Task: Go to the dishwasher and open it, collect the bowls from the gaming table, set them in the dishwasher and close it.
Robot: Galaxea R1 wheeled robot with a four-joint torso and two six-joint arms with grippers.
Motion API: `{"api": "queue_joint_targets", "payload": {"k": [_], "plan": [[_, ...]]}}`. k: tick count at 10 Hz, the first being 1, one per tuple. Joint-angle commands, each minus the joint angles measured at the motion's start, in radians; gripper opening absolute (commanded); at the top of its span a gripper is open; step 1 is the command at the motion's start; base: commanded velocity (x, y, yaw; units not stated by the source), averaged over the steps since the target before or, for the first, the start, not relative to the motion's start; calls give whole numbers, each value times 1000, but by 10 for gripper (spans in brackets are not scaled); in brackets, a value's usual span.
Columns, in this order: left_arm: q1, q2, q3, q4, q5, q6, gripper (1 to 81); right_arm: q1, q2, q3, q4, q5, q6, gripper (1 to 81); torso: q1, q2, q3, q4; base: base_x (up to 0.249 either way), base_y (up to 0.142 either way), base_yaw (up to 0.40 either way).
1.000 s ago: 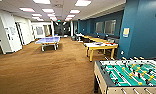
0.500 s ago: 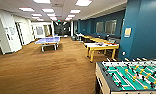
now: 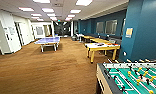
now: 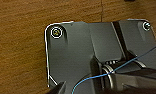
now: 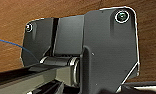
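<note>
The head view covers a long recreation room floored in brown wood-grain planking, which lies bare from the lower left of the frame up through the centre and forms the widest open lane. The green-field table-football table with a grey rim and rods carrying yellow and dark figures occupies the lower right corner; its near left corner juts toward the centre bottom of the frame, and its far edge sits close to the teal-blue wall that closes the right side. No bowl can be made out on the field at this sharpness. Above it, at centre right, stands a yellow-legged game table with a white top, with a band of bare floor between the two tables. More yellow tables line the blue wall beyond it. A blue table-tennis table on pale legs stands left of centre in the middle distance, well apart from the yellow tables, leaving a corridor between them that runs toward the dark far end of the room. White panelled walls and doors bound the left edge. In both wrist views the brown floor lies behind the robot's dark plate; claw state for left and right: cannot tell.
</note>
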Motion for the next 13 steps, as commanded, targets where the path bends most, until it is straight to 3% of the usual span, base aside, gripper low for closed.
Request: {"api": "queue_joint_targets", "payload": {"k": [1,13], "plan": [[-55,-8,-4,-3,51,2,811,62,-3,4,-6,-53,-5,811,0,0,0,0,143,0,0],[-55,-5,-4,-1,51,3,811,61,-3,3,-8,-53,-5,811,-1,0,0,0,177,0,0]]}}
